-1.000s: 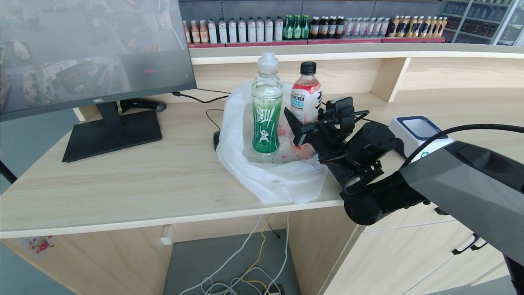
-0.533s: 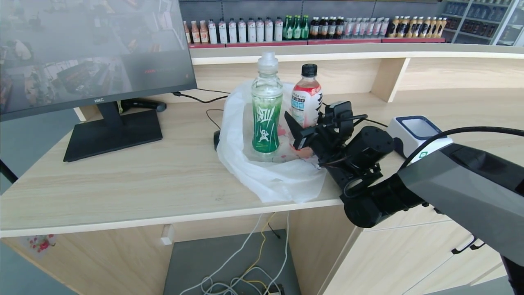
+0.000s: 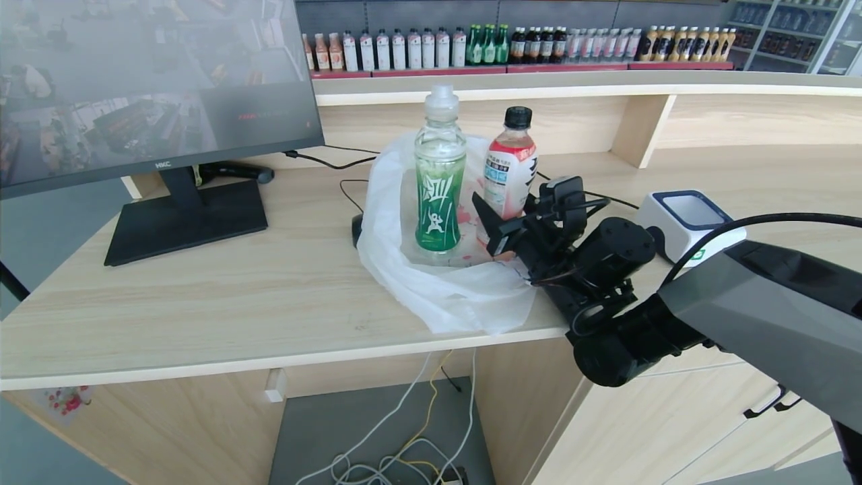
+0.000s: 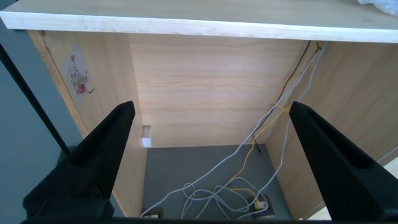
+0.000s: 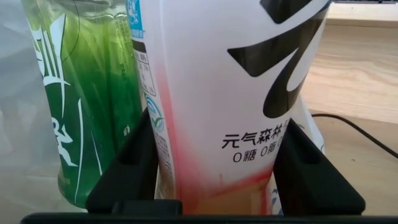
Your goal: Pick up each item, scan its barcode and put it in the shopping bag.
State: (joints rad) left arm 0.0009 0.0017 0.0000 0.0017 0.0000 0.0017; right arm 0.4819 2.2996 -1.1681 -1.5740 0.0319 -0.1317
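Observation:
A white and pink bottle (image 3: pixel 510 168) with a black cap leans to the right over the white shopping bag (image 3: pixel 431 289) spread on the counter. My right gripper (image 3: pixel 502 232) is shut on its lower part; in the right wrist view the two fingers (image 5: pixel 134 162) flank the white and pink bottle (image 5: pixel 217 93). To its left a green bottle (image 3: pixel 439 195) with a clear cap stands upright on the bag, close beside the held one (image 5: pixel 68 106). My left gripper (image 4: pixel 211 118) hangs open in front of the counter's front edge, holding nothing.
A barcode scanner (image 3: pixel 687 219) sits on the counter behind my right arm. A monitor (image 3: pixel 148 81) on a black stand fills the left. A mouse (image 3: pixel 355 230) lies against the bag's left side. Cables (image 4: pixel 249 174) hang under the counter.
My right gripper has drawn slightly right and toward me with the white and pink bottle, whose top now tips to the right. The green bottle has not moved.

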